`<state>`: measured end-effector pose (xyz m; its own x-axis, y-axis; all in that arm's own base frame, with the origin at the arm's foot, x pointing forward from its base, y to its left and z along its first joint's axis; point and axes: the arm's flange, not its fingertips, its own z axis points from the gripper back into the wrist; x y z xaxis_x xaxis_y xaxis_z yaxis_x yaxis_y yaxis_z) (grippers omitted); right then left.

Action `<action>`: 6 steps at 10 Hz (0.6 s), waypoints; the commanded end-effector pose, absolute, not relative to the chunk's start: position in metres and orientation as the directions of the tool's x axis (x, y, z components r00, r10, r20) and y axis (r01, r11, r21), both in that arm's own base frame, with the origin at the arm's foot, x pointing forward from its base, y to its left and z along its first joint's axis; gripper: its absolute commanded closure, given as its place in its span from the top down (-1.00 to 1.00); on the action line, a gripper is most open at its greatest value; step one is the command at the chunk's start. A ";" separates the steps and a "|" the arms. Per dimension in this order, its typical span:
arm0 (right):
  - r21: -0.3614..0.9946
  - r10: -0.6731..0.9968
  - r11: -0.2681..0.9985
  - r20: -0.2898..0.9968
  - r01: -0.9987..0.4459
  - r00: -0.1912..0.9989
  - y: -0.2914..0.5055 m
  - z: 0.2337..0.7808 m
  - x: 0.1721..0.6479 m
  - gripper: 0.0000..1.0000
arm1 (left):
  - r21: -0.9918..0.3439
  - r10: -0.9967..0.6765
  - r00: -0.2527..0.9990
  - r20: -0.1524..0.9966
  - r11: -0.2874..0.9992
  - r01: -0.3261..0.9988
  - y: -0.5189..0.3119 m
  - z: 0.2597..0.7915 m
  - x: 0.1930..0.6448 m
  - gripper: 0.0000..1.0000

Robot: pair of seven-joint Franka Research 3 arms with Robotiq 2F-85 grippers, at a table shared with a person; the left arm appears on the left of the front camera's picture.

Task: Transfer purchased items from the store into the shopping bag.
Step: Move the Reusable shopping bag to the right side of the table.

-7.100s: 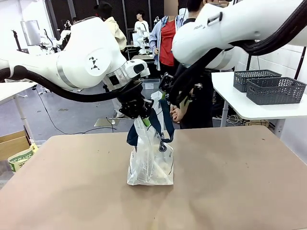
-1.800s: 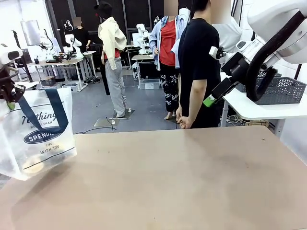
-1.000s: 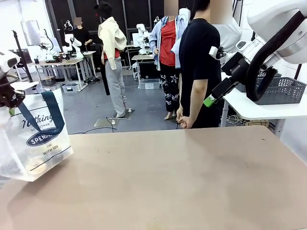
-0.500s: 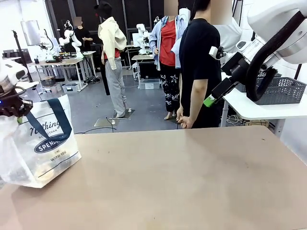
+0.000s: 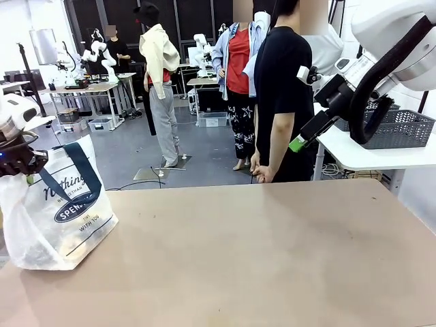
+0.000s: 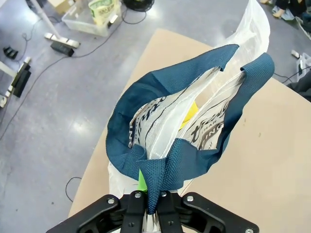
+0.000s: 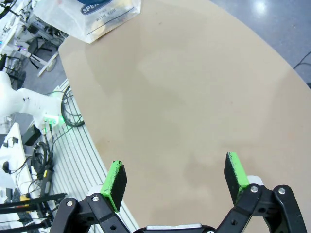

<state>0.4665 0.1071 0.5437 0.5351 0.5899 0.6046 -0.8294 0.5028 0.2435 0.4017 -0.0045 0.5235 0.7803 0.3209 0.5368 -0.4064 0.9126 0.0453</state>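
Task looks pretty much wrapped up; something yellow can be made out inside the shopping bag (image 6: 194,121), no loose items left on the surface (image 5: 259,252); left hand (image 6: 151,206) is clamped tight on the navy handles, bag hanging right below it; right hand (image 7: 177,182) is spread wide, nothing held.

Grey floor (image 5: 129,160), white side table (image 5: 354,153) with perhaps 2 baskets (image 5: 388,126).

Left pincer (image 6: 146,206) clamped tight, right pincer (image 7: 177,180) raised, jaws spread
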 end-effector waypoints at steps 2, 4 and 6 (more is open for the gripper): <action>0.256 0.590 0.495 0.602 -0.830 0.538 0.107 0.546 0.467 1.00 | 0.053 0.313 0.775 0.548 0.912 -0.406 -0.002 0.529 0.408 -1.00; 0.256 0.590 0.495 0.602 -0.830 0.538 0.107 0.546 0.467 1.00 | 0.045 0.323 0.780 0.536 0.912 -0.408 -0.004 0.523 0.403 -1.00; 0.256 0.590 0.495 0.602 -0.830 0.538 0.107 0.546 0.467 1.00 | 0.049 0.323 0.782 0.533 0.911 -0.410 -0.007 0.525 0.408 -0.52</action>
